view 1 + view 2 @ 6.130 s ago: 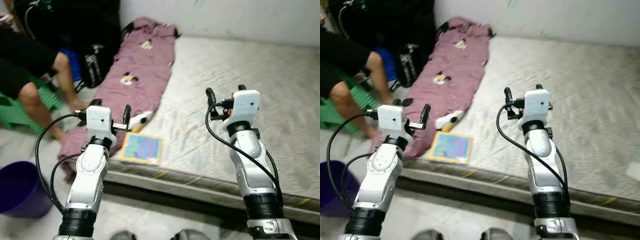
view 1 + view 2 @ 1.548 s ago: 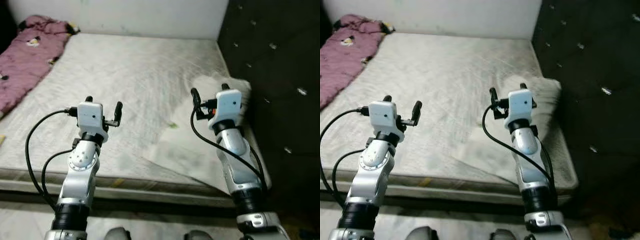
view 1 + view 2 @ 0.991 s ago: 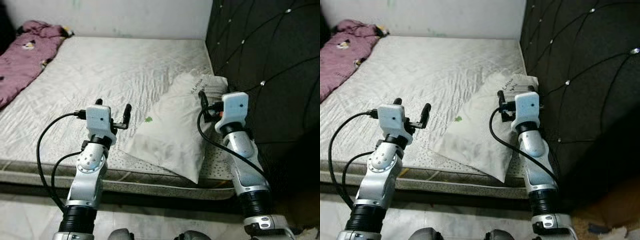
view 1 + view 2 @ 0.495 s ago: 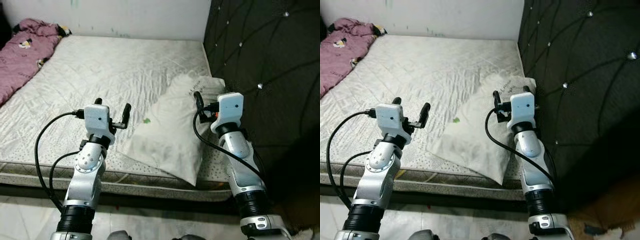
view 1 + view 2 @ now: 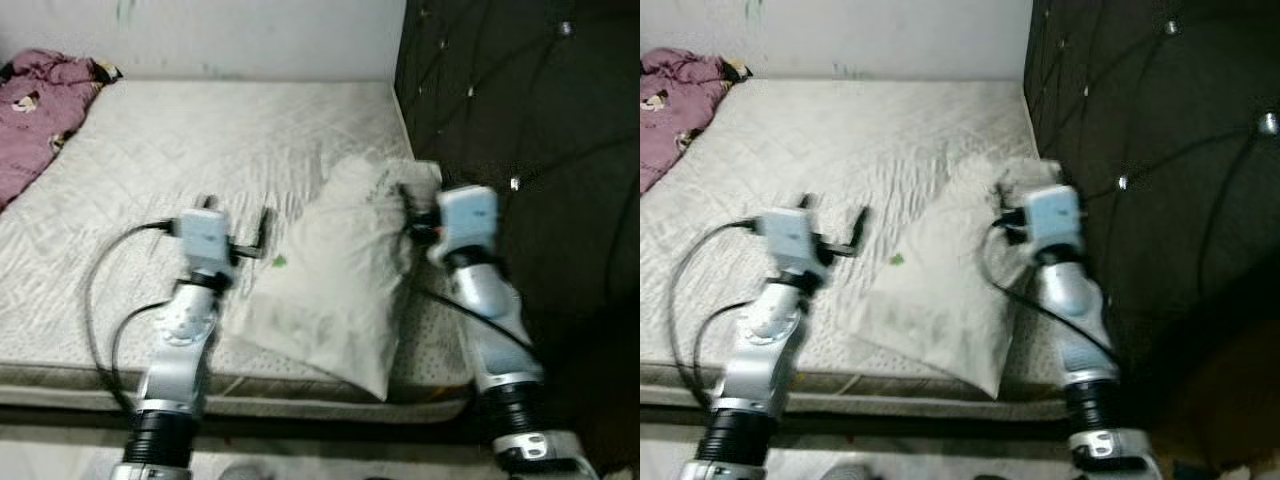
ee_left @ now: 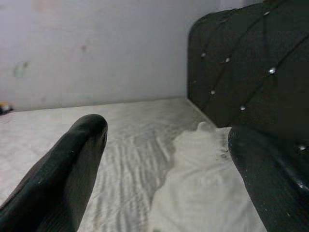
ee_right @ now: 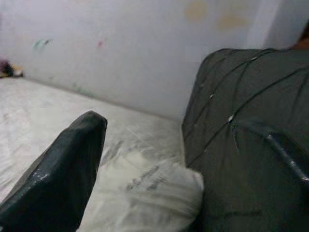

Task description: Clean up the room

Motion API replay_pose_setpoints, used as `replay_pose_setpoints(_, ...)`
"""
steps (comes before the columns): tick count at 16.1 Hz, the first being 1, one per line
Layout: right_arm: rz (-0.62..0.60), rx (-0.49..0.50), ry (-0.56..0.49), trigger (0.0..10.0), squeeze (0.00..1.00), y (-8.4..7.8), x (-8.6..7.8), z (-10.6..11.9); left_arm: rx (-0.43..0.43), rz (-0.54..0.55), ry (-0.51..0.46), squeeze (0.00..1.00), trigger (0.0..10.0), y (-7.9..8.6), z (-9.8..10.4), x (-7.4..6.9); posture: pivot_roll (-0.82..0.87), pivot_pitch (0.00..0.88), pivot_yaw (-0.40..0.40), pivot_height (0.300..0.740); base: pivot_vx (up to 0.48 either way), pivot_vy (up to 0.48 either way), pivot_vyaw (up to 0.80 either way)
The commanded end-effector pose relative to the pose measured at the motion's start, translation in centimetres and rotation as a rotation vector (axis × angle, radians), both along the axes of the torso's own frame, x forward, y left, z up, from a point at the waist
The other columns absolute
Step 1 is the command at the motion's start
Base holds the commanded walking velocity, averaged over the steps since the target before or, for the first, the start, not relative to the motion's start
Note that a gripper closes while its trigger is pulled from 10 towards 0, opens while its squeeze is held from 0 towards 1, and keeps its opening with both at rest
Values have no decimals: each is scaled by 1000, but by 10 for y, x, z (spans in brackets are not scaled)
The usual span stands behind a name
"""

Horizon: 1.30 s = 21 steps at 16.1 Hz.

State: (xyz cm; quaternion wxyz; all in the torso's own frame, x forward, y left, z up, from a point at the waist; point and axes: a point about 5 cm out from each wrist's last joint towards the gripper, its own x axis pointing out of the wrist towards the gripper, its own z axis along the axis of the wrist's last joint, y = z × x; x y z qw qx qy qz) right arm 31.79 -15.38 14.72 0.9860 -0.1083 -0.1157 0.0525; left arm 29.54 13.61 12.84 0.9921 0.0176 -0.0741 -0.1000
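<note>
At the far left of the head views a crumpled purple blanket [image 5: 30, 120] lies along the edge of the mattress [image 5: 200, 140], near the pale wall [image 5: 860, 35]. The mattress is grey-white and quilted, and its near edge runs across the lower part of the views. The left pincer [image 5: 236, 222] is held up over the near part of the mattress, just left of the pillow; in the left wrist view its two black fingers [image 6: 58, 179] stand wide apart with nothing between them, so it is released. A black cable [image 5: 100, 300] loops from its white wrist housing down beside the silver arm. The white pillow [image 5: 330, 290] lies at an angle on the right part of the mattress, one end up against the headboard and the other corner reaching the mattress's near edge; it has dark lettering near its upper end and a small green mark [image 5: 281, 263] just beside its left side. The right pincer [image 5: 1002, 195] is raised over the pillow's upper end, close to the headboard; in the right wrist view its fingers [image 7: 58, 174] are also spread, gripping nothing. At the far right stands the dark tufted headboard [image 5: 520, 120], set with shiny studs, meeting the wall at the mattress's far corner. The head views are somewhat blurred.
</note>
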Motion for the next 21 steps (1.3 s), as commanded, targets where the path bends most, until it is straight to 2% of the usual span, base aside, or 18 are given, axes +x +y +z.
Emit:
replay_pose_setpoints(1,45,10,-23,10000,0,13,2,6,12,33,-3,0,10000,13,1,0,-33,0,8,740,0,0,-469)
replay_pose_setpoints(8,47,-15,-26,10000,0,12,1,4,14,82,18,0,10000,18,-1,2,-29,0,11,740,0,0,-62)
replay_pose_setpoints(14,61,-14,-28,10000,0,17,2,5,19,90,11,0,10000,18,1,2,-25,0,7,740,0,0,767)
replay_pose_setpoints(21,62,4,-29,10000,0,17,1,4,0,89,5,0,10000,18,2,2,-27,0,7,740,0,0,0)
